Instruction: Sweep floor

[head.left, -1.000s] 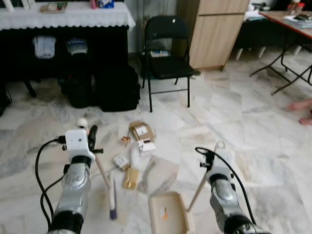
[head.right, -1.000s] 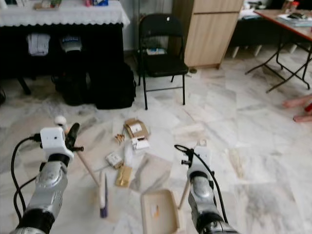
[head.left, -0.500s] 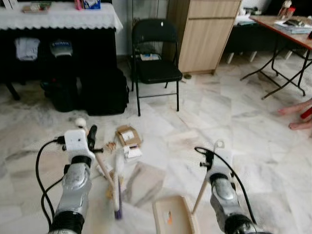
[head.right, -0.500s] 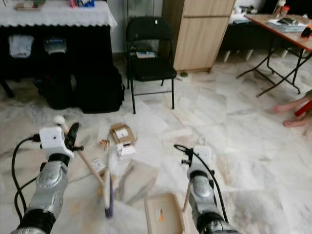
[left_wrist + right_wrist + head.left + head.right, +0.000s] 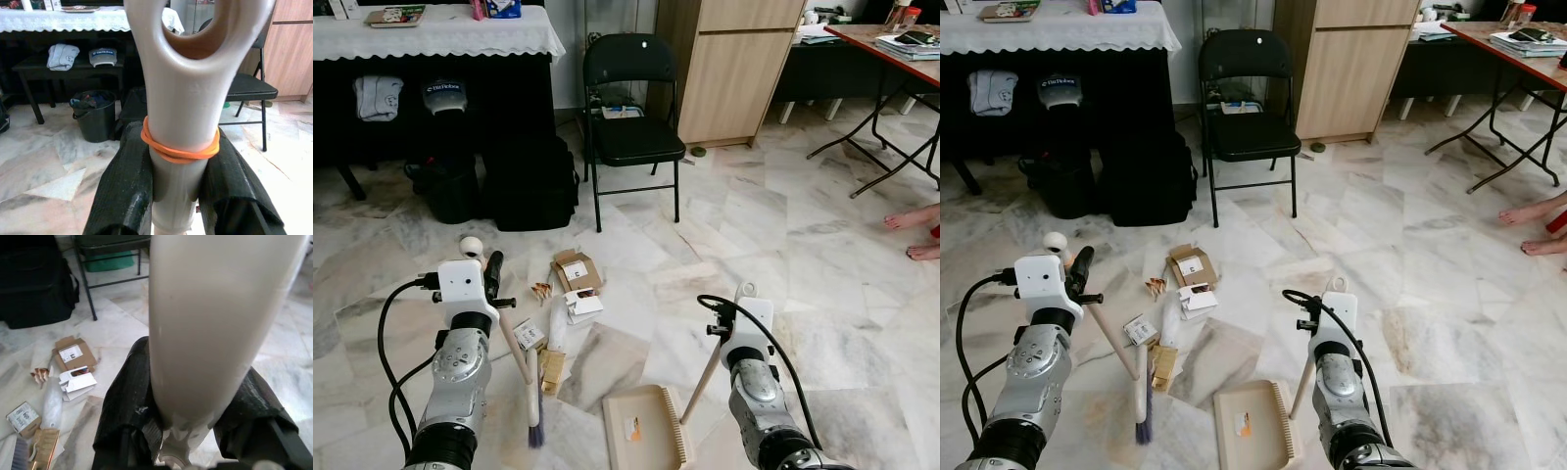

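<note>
Litter lies scattered on the pale marble floor [image 5: 822,255], between the two arms and a little ahead of them. On the left, the left gripper [image 5: 178,196] is clamped on the cream plastic handle of the short hand broom [image 5: 512,345]; an orange rubber band [image 5: 180,151] rings the handle just above the black fingers [image 5: 124,196]. From that grip the handle slants down and toward the middle, ending in a purple-tipped brush head [image 5: 535,416] that sits on the floor at the near left edge of the litter.

The litter itself: a small white carton [image 5: 529,334], a clear plastic sleeve [image 5: 557,324], a tan flat packet [image 5: 551,371], and a brown cardboard box [image 5: 576,271] with a white torn box [image 5: 581,305] beside it.

Right of the brush, the beige plastic dustpan [image 5: 644,429] rests flat, nearest the robot, its mouth apparently facing left toward the brush. Its cream upright handle [image 5: 702,377] slopes up to the right gripper [image 5: 190,435], closed around it.

As I judge it, the brush must draw the litter toward the pan, which lies just right of it.
</note>
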{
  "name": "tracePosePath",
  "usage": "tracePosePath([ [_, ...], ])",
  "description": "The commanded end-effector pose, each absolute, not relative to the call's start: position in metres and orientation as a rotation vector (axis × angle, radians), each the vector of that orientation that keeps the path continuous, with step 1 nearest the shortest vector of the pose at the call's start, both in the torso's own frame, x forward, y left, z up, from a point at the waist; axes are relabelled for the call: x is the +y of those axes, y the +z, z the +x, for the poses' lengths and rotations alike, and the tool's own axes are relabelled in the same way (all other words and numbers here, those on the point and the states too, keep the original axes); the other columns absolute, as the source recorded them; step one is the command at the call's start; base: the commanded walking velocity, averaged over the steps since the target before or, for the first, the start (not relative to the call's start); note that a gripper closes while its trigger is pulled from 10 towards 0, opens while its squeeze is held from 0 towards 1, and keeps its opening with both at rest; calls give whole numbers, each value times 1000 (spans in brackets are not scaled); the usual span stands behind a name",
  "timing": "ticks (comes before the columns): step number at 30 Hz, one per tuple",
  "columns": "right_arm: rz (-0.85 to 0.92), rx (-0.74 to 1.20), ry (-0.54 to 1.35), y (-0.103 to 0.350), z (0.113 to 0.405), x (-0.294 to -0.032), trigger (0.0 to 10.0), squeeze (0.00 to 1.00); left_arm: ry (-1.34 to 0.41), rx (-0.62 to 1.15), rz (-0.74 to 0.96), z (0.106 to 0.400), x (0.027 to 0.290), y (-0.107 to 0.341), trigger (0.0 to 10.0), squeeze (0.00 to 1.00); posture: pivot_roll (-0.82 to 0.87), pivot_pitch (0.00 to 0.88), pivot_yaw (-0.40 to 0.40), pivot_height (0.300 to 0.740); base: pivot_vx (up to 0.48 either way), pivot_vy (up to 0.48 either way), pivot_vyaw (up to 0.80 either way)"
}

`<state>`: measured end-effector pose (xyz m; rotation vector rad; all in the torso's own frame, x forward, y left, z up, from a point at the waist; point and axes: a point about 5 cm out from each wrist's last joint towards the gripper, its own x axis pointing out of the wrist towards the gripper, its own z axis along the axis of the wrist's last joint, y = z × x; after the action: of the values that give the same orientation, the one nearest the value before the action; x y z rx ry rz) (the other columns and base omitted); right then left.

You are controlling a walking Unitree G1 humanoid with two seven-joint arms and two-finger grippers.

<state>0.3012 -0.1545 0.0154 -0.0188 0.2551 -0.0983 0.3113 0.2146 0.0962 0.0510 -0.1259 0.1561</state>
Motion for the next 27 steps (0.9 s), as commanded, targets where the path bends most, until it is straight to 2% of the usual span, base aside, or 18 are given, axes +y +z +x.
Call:
tracePosePath([
  [1, -47, 186, -68, 27, 308, -152, 10000, 0, 161, -157, 51, 312, 215, 102, 10000, 0, 33, 2, -63, 740, 0, 0, 0],
  [7, -44, 190, -61, 26, 307, -151, 10000, 0, 166, -150, 58, 311, 215, 100, 10000, 0, 33, 4, -65, 740, 0, 0, 0],
  [13, -68, 188, -30, 26, 307, -148, 10000, 0, 172, -146, 63, 311, 216, 100, 10000, 0, 33, 7, -66, 740, 263, 0, 0],
  [20, -90, 179, 9, 26, 307, -143, 10000, 0, 172, -146, 62, 312, 216, 100, 10000, 0, 31, 8, -66, 740, 284, 0, 696],
  [27, -81, 182, 5, 25, 306, -143, 10000, 0, 172, -146, 63, 311, 216, 100, 10000, 0, 30, 9, -67, 740, 286, 0, 0],
])
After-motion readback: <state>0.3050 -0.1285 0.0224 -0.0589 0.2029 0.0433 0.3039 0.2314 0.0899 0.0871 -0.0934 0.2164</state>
